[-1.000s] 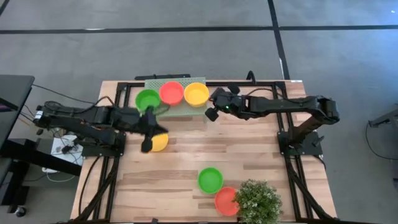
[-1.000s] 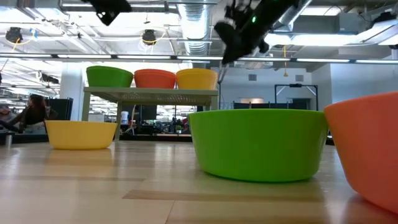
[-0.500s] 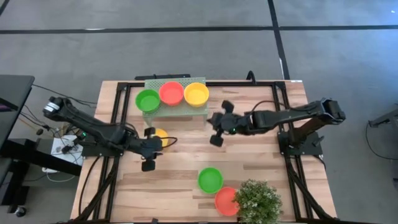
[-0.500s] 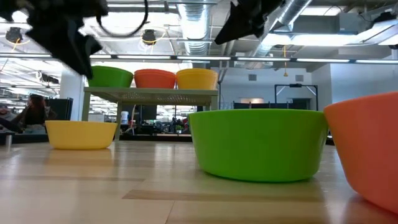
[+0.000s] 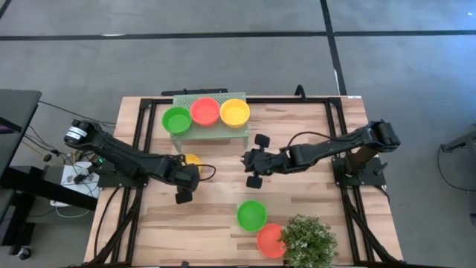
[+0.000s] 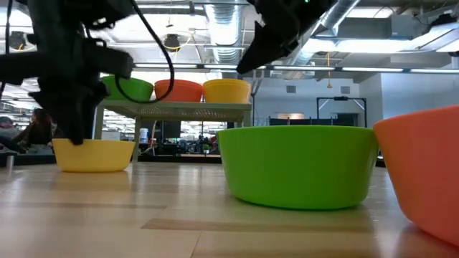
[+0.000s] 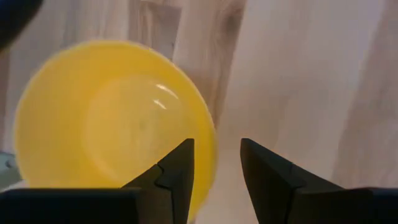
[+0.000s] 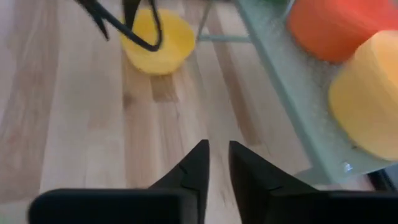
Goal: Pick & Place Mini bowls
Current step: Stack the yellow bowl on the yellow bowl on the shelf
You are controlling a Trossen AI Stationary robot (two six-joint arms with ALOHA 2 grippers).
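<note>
Seemingly plain, glossy yellow mini bowl (image 7: 115, 121)

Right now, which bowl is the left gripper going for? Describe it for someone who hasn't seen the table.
Start at the pale green stand carrying three bowls. On the wooden tabletop beside it lies a lone yellow bowl, under the left gripper. It is the only yellow bowl off the stand.

High cam: top-down, far, whole table (image 5: 223, 201). Low cam: table level, v. close to green bowl (image 6: 297, 165), facing room. Wrist cams look down, close; both share yellow bowl (image 7: 112, 124) w/ high.
</note>
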